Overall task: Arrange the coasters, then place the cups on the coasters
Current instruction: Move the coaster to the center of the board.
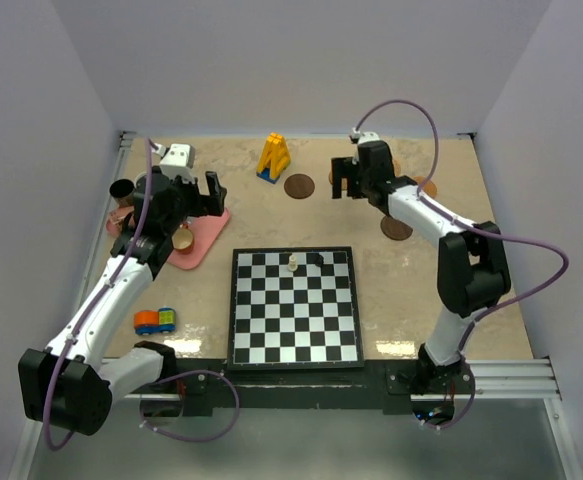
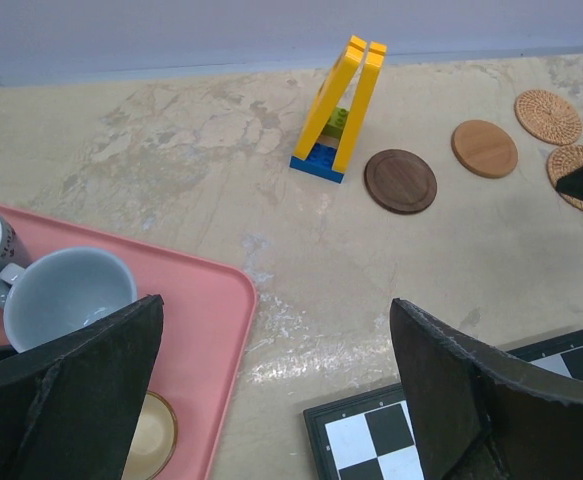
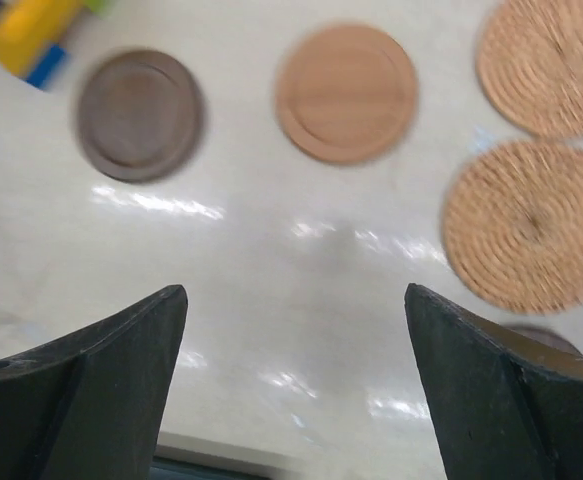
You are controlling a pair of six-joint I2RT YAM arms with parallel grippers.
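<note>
Several coasters lie at the back right: a dark brown disc (image 3: 139, 114) (image 1: 299, 186), a light tan disc (image 3: 346, 92) (image 2: 484, 148) and two woven ones (image 3: 546, 60) (image 3: 526, 225). Another dark coaster (image 1: 396, 228) lies nearer. My right gripper (image 3: 293, 290) (image 1: 346, 185) hovers open over bare table just in front of them, holding nothing. The cups stand on the pink tray (image 2: 211, 300) (image 1: 206, 235): a pale blue-white one (image 2: 68, 293), a tan one (image 2: 151, 435) (image 1: 183, 240), a black one (image 1: 123, 188). My left gripper (image 2: 276, 305) (image 1: 199, 195) is open above the tray's right edge, empty.
A yellow brick A-frame (image 2: 341, 105) (image 1: 274, 157) stands at the back beside the dark coaster. The chessboard (image 1: 293, 305) with two small pieces (image 1: 293, 264) fills the front middle. An orange and green toy (image 1: 154, 320) lies front left.
</note>
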